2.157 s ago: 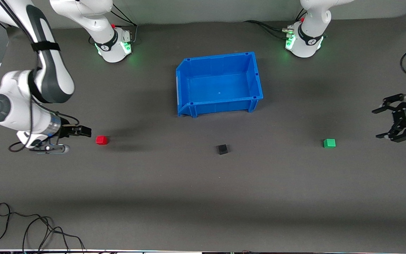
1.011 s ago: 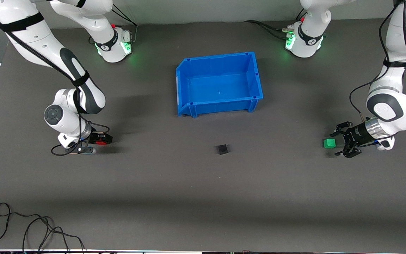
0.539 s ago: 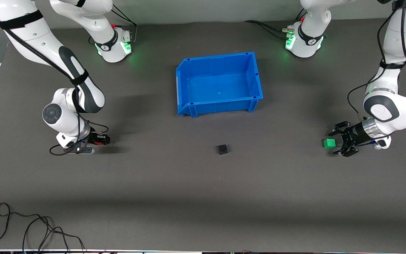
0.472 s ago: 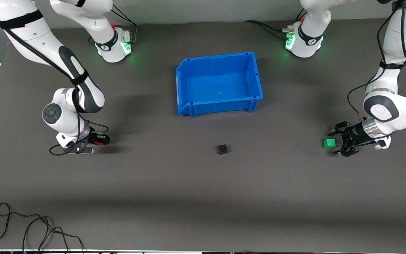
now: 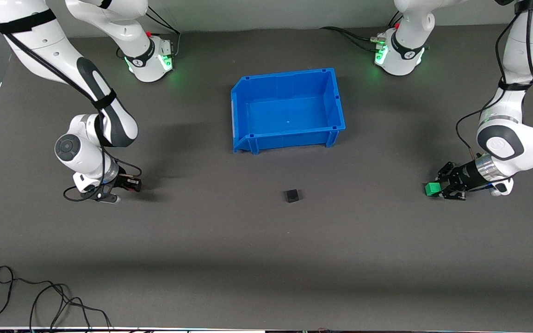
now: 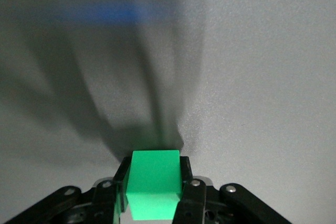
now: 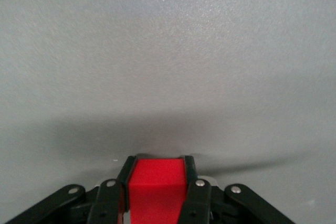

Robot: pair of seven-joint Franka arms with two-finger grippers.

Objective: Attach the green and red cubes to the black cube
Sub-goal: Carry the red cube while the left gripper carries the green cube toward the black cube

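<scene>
The black cube (image 5: 292, 195) sits alone on the dark mat, nearer to the front camera than the blue bin. My left gripper (image 5: 438, 188) is low at the left arm's end of the table, shut on the green cube (image 5: 431, 188); in the left wrist view the green cube (image 6: 154, 182) fills the space between the pads. My right gripper (image 5: 132, 184) is low at the right arm's end, shut on the red cube; the red cube (image 7: 156, 187) shows clamped between the pads in the right wrist view and is mostly hidden in the front view.
An open blue bin (image 5: 242, 107) stands mid-table, farther from the front camera than the black cube. A loose black cable (image 5: 40, 300) lies at the mat's near corner at the right arm's end.
Both arms came in to their cubes. The left gripper's fingers closed onto the green cube. The right gripper closed on the red cube, which is now almost hidden in the front view.
</scene>
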